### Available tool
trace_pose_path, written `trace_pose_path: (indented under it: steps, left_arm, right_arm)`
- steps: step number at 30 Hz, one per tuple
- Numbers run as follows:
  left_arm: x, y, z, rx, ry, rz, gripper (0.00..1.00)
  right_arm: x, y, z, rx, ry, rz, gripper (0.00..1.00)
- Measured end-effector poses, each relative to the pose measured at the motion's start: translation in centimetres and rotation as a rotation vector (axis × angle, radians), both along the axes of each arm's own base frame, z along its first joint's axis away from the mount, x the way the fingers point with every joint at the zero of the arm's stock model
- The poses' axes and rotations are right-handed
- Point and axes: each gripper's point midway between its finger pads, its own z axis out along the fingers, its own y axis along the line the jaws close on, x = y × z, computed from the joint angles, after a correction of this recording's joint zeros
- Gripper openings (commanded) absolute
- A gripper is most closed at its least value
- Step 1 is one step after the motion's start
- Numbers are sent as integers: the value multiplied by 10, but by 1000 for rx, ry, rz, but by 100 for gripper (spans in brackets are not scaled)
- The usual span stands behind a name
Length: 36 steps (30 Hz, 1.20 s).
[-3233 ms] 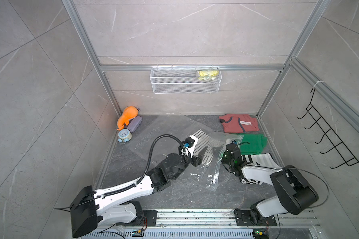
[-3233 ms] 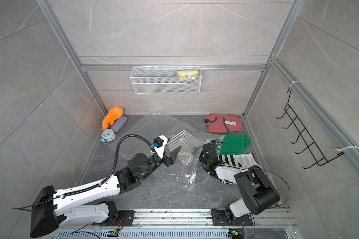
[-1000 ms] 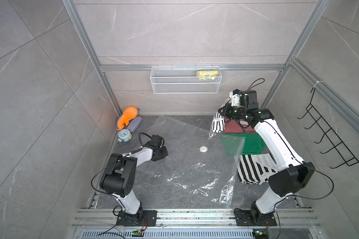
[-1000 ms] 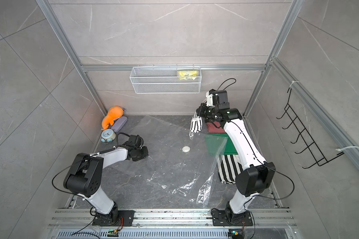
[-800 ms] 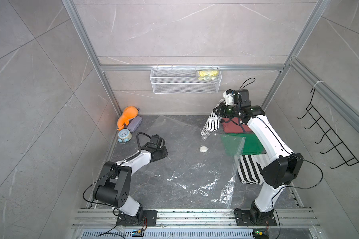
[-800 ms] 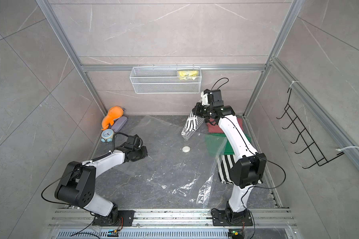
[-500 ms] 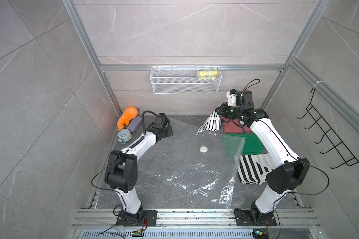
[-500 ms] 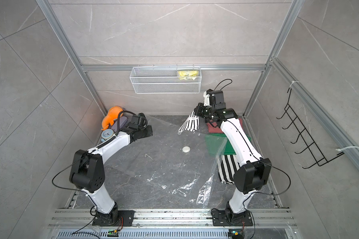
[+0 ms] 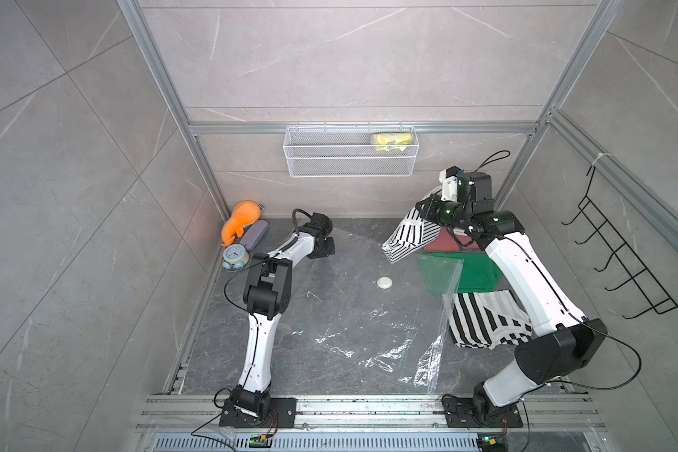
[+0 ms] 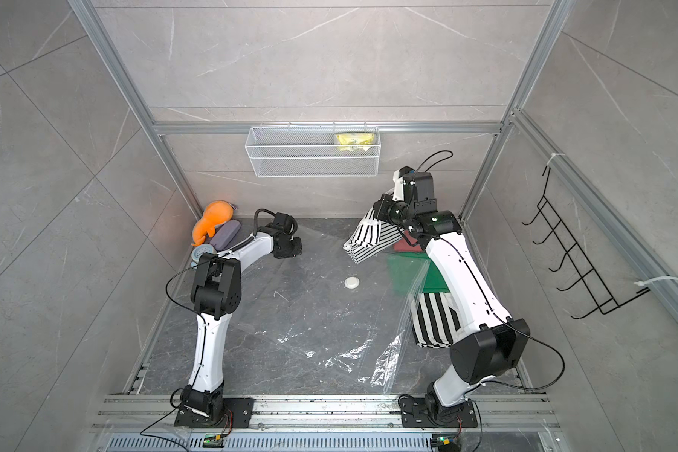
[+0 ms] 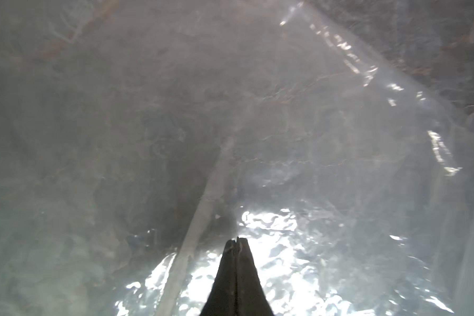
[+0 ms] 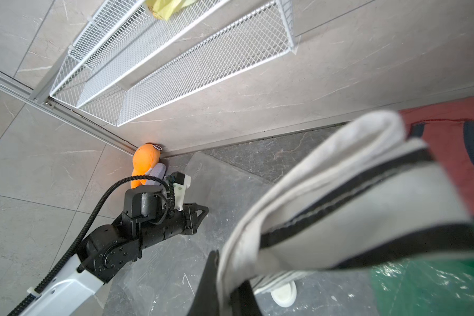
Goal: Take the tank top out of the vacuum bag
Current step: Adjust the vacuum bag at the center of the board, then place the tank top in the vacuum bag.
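The tank top (image 9: 408,236) (image 10: 368,238), black-and-white striped, hangs folded above the table's back right. My right gripper (image 9: 425,207) (image 12: 230,269) is shut on its upper edge, and the cloth (image 12: 353,205) is clear of the plastic. The vacuum bag (image 9: 349,313) (image 10: 310,313) lies spread flat and crinkled over the middle of the table, round white valve (image 9: 384,282) (image 12: 283,294) facing up. My left gripper (image 9: 323,250) (image 11: 236,239) is low at the bag's back left edge. Its jaws are shut on the clear film (image 11: 285,136).
A green garment (image 9: 474,274), a red one (image 9: 451,244) and another striped one (image 9: 486,319) lie along the right side, partly under the bag's raised right edge. An orange plush (image 9: 241,221), grey case (image 9: 254,235) and alarm clock (image 9: 235,256) fill the back left corner. A wire basket (image 9: 349,156) hangs on the back wall.
My left gripper has swung from the left side to the back left corner, now shut. The right gripper has risen high at the back right, the tank top swaying under it.
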Motion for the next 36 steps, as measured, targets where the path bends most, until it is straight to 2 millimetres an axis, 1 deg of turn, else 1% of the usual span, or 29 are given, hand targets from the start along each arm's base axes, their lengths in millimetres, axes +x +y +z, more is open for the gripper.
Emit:
trace_pose_path:
  steps: [5,6,9,11,15,18,20,22,25,28,30,32,34,36]
  left_arm:
    - [1,20,-10,-21,11,68,0]
    - [0,24,-9,-29,5,82,0]
    - [-14,40,-11,-43,4,137,0]
    - [-28,54,-11,-51,11,181,0]
    - [-54,82,-12,-53,16,265,0]
    - [-70,98,-12,-45,5,317,0]
    - [-73,106,-13,-44,-1,340,0]
    - [-71,111,-12,-46,-8,354,0]
    - [-67,120,-11,-44,-12,373,0]
    - [-60,131,-11,-36,-18,400,0]
    - [-56,134,-10,-33,-14,405,0]
    - [-52,137,-9,-36,-19,411,0]
    - [-52,137,-10,-38,-20,412,0]
    - [-53,136,-11,-50,-28,407,0]
  right_arm:
    - [-2,0,-9,-3,20,4,0]
    - [-2,1,-10,-1,22,7,0]
    - [-1,4,-11,6,23,23,0]
    - [3,8,-14,12,34,38,0]
    - [22,25,-26,9,58,89,0]
    - [38,50,-38,-20,85,155,0]
    - [48,73,-44,-41,93,212,0]
    - [54,99,-50,-58,93,272,0]
    - [54,135,-58,-72,97,359,0]
    - [53,165,-58,-59,85,433,0]
    - [56,180,-54,-39,61,472,0]
    - [61,187,-52,-25,36,498,0]
    - [67,190,-60,-28,24,514,0]
    - [73,189,-74,-47,31,520,0]
